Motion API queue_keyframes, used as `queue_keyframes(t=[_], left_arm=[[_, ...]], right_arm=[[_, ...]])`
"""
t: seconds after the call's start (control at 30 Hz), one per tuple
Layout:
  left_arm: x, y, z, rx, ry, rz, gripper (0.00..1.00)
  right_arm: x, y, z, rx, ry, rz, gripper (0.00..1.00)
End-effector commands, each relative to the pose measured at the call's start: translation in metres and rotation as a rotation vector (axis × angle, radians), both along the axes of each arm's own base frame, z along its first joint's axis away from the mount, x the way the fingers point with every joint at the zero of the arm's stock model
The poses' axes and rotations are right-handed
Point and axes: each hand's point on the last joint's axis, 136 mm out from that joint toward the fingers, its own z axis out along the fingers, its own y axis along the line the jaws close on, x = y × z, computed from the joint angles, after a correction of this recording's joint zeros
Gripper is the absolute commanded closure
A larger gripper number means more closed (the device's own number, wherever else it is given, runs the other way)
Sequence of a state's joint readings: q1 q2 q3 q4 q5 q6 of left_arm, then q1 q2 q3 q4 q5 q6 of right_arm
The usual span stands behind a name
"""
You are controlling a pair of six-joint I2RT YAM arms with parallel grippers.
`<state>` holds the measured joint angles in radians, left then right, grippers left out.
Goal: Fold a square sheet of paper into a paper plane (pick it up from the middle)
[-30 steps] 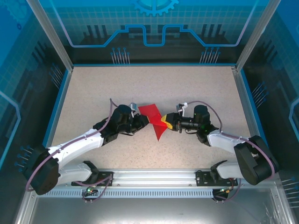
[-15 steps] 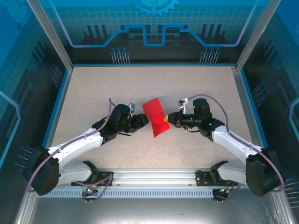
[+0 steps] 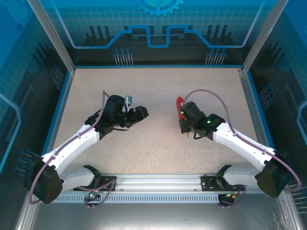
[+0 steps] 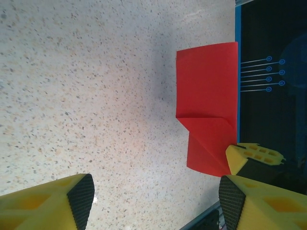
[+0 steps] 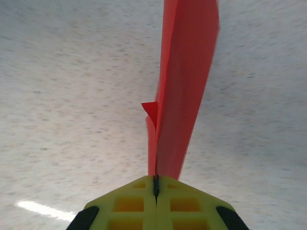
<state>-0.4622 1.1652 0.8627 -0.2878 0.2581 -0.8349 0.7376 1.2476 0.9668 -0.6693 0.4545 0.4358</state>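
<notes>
The red folded sheet of paper (image 3: 179, 105) hangs edge-on, off the table, pinched at one end by my right gripper (image 3: 181, 115). In the right wrist view the paper (image 5: 184, 96) extends as a narrow creased strip from the shut gripper (image 5: 155, 179). My left gripper (image 3: 139, 112) is apart from it to the left, open and holding nothing. The left wrist view faces the paper (image 4: 206, 105) flat-on, with a diagonal fold across it, beyond the open left gripper (image 4: 153, 196).
The speckled tabletop (image 3: 153, 148) is bordered by a blue rim (image 3: 60, 110) and dark enclosure walls with blue patterns. Both arm bases sit on the metal rail (image 3: 158, 184) at the near edge.
My left gripper has let go of the paper and drawn back to the left. My right gripper has carried the paper to the right and turned it edge-on.
</notes>
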Motion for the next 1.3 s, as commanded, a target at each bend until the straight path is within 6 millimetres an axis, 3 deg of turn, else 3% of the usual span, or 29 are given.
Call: queue_keyframes(t=[0.0,0.2,0.47,0.77,0.93,1.13,1.27], left_arm=[[0.001,0.01,0.002,0.017,0.016,-0.028,0.27],[0.007,0.031,0.0,0.018,0.032,0.004,0.26],[0.008,0.041,-0.008,0.025,0.066,-0.005,0.25],[0.009,0.044,-0.023,0.039,0.105,-0.018,0.25],[0.01,0.042,-0.035,0.035,0.131,-0.033,0.25],[0.01,0.034,-0.051,0.011,0.17,-0.071,0.25],[0.009,0.031,-0.056,0.001,0.179,-0.083,0.25]], right_arm=[[0.006,-0.021,0.006,-0.372,-0.105,-0.03,1.0],[-0.007,0.037,-0.028,-0.603,-0.101,0.086,1.0],[-0.043,0.112,-0.092,-0.605,0.02,0.271,0.95],[-0.069,0.147,-0.137,-0.39,0.167,0.369,0.8],[-0.073,0.154,-0.132,-0.228,0.215,0.378,0.67],[-0.073,0.146,-0.1,0.041,0.258,0.39,0.49],[-0.067,0.131,-0.076,0.248,0.286,0.377,0.45]])
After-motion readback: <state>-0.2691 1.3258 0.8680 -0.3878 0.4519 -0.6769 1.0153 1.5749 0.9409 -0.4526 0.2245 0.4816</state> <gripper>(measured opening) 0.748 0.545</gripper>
